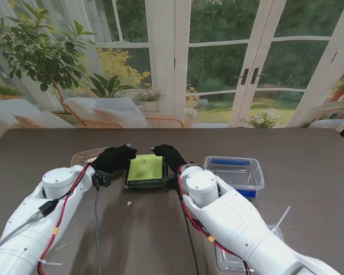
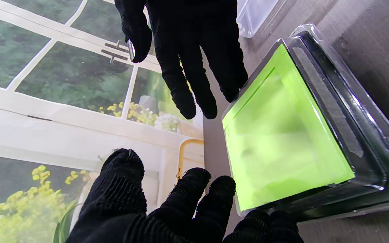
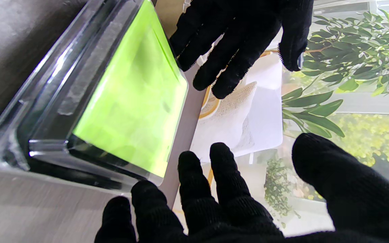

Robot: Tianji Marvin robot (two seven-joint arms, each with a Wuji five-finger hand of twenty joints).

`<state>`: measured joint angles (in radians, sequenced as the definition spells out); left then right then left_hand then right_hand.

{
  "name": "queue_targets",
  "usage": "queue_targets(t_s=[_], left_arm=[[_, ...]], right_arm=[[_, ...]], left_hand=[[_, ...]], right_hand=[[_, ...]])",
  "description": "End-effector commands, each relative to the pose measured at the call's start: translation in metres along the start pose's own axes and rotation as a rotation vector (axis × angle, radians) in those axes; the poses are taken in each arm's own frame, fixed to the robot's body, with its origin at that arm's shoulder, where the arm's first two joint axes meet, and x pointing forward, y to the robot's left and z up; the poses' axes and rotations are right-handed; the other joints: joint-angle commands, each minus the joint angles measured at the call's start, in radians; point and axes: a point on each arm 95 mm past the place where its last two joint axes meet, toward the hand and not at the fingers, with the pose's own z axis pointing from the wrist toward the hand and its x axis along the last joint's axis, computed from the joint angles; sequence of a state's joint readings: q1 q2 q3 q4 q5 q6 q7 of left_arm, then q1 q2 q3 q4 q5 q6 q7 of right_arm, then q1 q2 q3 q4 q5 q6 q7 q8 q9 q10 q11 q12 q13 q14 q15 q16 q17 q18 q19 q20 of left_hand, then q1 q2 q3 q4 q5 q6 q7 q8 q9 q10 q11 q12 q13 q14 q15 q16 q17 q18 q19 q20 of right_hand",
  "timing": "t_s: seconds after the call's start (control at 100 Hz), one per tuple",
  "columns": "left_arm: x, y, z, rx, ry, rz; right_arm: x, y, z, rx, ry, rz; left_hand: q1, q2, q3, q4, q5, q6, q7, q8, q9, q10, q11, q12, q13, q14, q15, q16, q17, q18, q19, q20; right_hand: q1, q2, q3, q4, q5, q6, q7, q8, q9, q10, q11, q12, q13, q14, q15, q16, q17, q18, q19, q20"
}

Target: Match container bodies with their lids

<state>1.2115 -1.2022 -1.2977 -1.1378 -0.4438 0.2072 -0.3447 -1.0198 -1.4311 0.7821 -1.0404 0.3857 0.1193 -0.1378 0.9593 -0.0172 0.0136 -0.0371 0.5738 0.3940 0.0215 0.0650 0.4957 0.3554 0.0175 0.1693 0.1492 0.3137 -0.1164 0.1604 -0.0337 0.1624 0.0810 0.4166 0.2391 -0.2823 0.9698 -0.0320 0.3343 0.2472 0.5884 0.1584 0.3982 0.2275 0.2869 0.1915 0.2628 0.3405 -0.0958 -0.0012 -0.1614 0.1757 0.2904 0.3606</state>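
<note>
Stand view shows my left hand (image 1: 114, 158) and right hand (image 1: 169, 156) flanking the clear-lidded black container (image 1: 145, 170) at the table's (image 1: 309, 149) middle, fingers spread, gripping nothing, probably to press its lid square. A clear blue-trimmed container (image 1: 234, 173) waits just right.

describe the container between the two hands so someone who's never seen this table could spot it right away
On the dark wooden table, look at the middle, between the left hand and the right hand. There sits a black container with a clear lid. Its bright green inside sets it apart from the clear blue-edged tub to its right.
</note>
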Motion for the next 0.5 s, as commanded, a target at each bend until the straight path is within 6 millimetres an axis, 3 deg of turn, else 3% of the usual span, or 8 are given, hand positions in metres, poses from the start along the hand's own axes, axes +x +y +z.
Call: queue_targets(t_s=[0.0, 0.49], left_arm=[[0.0030, 0.0083, 0.0013, -0.036, 0.007, -0.002], [0.0013, 0.0049, -0.0002, -0.037, 0.005, -0.001]], right_arm=[[0.0047, -0.0077, -0.0001, 0.027, 0.012, 0.000], [0.0061, -0.0046, 0.0012, 0.006, 0.017, -0.032]], left_hand=[[0.029, 0.008, -0.020, 0.020, -0.001, -0.007, -0.008, -0.004, -0.019, -0.021, 0.009, 0.005, 0.028, -0.025, 0.140, 0.053, 0.014, -0.053, 0.025, 0.016], [0.028, 0.009, -0.020, 0.020, 0.000, -0.008, -0.007, -0.004, -0.017, -0.027, 0.009, 0.005, 0.028, -0.029, 0.140, 0.053, 0.014, -0.055, 0.025, 0.016]], right_hand=[[-0.003, -0.018, 0.007, -0.033, 0.010, -0.027, 0.006, 0.009, 0.007, -0.026, 0.019, 0.009, 0.079, -0.117, 0.085, 0.043, 0.256, -0.014, 0.009, 0.018], [-0.007, -0.016, 0.002, -0.033, 0.011, -0.027, 0.007, 0.010, 0.003, -0.020, 0.019, 0.008, 0.080, -0.115, 0.086, 0.043, 0.255, -0.013, 0.013, 0.023]])
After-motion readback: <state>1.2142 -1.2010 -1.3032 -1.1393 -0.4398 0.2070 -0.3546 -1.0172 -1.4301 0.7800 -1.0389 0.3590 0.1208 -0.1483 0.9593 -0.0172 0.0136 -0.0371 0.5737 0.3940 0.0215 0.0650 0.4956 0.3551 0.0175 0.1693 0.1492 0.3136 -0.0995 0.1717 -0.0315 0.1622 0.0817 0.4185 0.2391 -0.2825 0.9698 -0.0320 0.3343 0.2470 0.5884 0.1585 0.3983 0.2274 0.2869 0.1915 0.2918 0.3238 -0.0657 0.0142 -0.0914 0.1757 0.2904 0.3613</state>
